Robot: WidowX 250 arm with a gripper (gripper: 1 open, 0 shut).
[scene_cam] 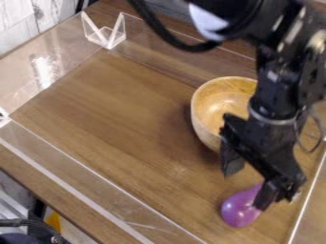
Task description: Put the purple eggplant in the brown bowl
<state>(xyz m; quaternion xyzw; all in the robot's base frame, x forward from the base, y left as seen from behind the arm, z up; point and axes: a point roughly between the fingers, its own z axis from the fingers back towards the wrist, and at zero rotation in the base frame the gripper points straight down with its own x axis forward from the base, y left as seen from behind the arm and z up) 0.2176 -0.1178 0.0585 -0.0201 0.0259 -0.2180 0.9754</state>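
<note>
Small shiny purple eggplant (pixel 238 208) lying on the wooden surface (pixel 114 114), under the wide-open black gripper (pixel 251 179), beside the round brown wooden bowl (pixel 216 110).

Warm wood-grain tabletop (pixel 114 105), fenced in by low clear acrylic walls (pixel 76 195) catching some glare. Little clear plastic stand (pixel 102 29) sitting at the far corner. Pale whitish surface beyond that.

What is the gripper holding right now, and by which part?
Nothing. The open gripper straddles the glossy purple toy eggplant, which lies on the wooden table.
</note>
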